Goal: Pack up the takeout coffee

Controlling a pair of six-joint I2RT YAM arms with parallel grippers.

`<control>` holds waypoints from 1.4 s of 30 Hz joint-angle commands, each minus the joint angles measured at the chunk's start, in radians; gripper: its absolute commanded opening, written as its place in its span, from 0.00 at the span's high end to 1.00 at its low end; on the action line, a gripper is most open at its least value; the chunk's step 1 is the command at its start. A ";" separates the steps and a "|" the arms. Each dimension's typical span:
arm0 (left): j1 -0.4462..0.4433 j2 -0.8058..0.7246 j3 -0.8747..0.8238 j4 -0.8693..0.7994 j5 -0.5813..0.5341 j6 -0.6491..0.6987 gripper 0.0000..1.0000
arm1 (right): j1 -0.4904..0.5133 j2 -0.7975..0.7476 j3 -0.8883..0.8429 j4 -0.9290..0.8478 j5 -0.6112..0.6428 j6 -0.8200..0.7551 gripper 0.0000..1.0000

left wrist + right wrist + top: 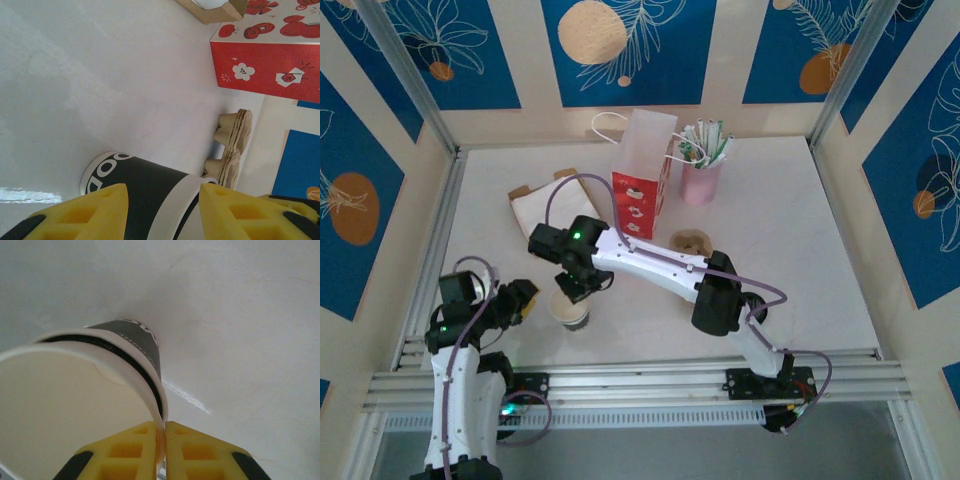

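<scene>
Cup (569, 312) stands upright on the table (800, 250), low and left of centre in the top view. Right claw (162, 427) is closed on its rim, the thin wall pinched between the fingers. Left claw (162, 200) sits part open to the left of the cup, clear of it. To lift well, pinch firmly without crushing, rise straight, hold the cup level, and clear the bag (642, 190) at upper centre.
</scene>
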 commanded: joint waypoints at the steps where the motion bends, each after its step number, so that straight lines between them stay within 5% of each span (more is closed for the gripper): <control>1: 0.011 -0.008 -0.010 0.015 0.031 0.018 0.59 | -0.001 0.014 0.038 -0.025 -0.009 0.011 0.93; 8: 0.011 -0.008 -0.011 0.018 0.037 0.018 0.59 | -0.019 -0.001 0.043 -0.025 -0.005 0.013 1.00; 42: -0.019 -0.012 -0.102 0.276 0.226 -0.032 0.56 | -0.224 -0.084 0.006 0.071 -0.225 -0.035 1.00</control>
